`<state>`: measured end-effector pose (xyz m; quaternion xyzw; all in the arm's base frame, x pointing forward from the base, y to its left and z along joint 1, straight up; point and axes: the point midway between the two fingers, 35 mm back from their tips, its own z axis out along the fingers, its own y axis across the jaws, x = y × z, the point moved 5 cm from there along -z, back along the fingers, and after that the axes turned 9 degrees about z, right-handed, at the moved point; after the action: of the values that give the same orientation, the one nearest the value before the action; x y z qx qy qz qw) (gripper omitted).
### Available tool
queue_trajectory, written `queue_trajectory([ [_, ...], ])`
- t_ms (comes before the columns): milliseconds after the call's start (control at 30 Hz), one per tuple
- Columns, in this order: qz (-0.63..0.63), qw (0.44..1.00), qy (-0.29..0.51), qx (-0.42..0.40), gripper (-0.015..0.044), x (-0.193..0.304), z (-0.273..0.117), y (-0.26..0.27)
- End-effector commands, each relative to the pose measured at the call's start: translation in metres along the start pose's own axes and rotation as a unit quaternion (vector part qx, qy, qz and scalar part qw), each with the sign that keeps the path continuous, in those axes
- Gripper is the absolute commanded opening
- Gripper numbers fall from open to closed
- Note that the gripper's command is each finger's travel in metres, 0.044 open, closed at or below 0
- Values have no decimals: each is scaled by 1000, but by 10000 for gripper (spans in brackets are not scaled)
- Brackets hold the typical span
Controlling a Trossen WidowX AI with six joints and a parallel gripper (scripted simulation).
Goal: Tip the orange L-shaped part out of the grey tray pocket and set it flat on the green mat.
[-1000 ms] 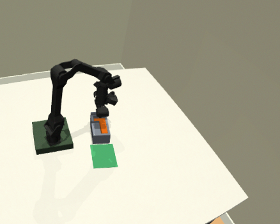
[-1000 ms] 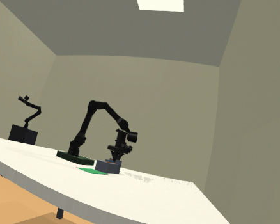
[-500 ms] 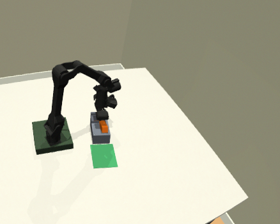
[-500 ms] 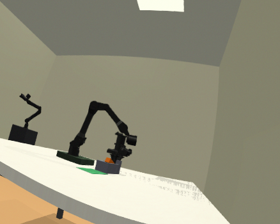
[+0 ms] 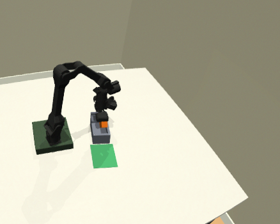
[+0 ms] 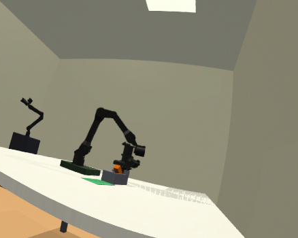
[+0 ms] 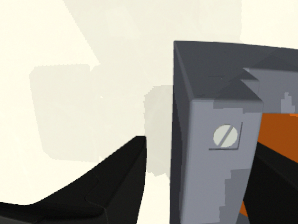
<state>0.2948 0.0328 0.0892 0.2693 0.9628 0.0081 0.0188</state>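
Observation:
The orange part [image 5: 103, 124] [image 6: 118, 168] [image 7: 281, 134] is tilted, with its end nearer the mat raised above the rim of the grey tray [image 5: 101, 139] [image 6: 120, 179] [image 7: 205, 185]. Its L-shaped end is low in the pocket, mostly hidden by the gripper. My gripper [image 5: 101, 117] [image 6: 125, 169] [image 7: 191, 146] is partly open with nothing pinched. In the wrist view one finger reaches down inside the tray over the orange part, and the other is outside the tray wall. Contact with the part is hidden. The green mat [image 5: 103, 157] [image 6: 98, 181] lies beside the tray.
The arm's dark green base plate [image 5: 53, 148] [image 6: 79, 168] stands on the white table [image 5: 170, 166] [image 6: 154, 207], to the left of the tray in the top and exterior views. A second arm [image 6: 36, 124] stands on a dark block at the far left.

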Motion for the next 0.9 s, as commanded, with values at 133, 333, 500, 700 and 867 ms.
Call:
queue_trajectory([
  [133,2,1000,3,5,180,2,2,-2],
  [333,0,1000,0,0,180,0,0,0],
  [500,0,1000,1,1,180,1,-3,2],
  [700,2,1000,3,5,180,4,-12,10],
  [867,2,1000,3,5,180,1,-27,10],
])
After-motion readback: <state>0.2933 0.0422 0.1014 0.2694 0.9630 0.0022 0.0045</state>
